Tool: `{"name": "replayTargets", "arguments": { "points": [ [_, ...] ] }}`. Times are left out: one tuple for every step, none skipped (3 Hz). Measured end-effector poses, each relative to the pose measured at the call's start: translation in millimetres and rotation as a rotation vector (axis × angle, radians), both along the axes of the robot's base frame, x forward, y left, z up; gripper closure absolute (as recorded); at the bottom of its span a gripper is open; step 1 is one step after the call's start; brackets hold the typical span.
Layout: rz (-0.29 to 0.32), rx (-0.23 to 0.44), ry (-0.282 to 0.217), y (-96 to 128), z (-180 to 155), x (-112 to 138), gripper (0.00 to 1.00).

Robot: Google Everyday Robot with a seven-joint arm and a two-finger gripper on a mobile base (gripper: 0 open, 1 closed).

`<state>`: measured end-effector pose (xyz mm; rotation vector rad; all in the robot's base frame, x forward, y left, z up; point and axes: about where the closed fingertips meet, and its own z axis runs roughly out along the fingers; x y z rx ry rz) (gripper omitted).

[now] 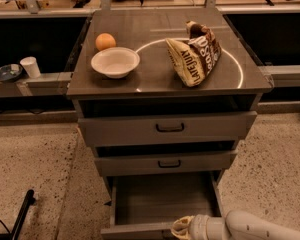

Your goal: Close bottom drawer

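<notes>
Three drawers [170, 128], one bowl [115, 61], orange [105, 41], bag [194, 54]; one gripper [182, 227] at bottom drawer [162, 199].

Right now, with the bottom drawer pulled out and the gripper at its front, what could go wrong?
The gripper sits right of centre at the bottom drawer, so a push may skew and jam it. It is near the front's top edge and could slip into the tray. A hard shove might set the orange rolling.
</notes>
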<state>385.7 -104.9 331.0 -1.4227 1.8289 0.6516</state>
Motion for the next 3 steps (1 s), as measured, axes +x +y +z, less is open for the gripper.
{"name": "replayTargets", "arguments": {
  "points": [
    [-0.087, -0.012, 0.073, -4.6, -43.3, -3.8, 0.96],
    [-0.136, -0.020, 0.107, -7.8, -75.6, -10.7, 1.00],
    [-0.124, 0.003, 0.061, -15.0, -98.0, -18.1, 1.00]
  ]
}}
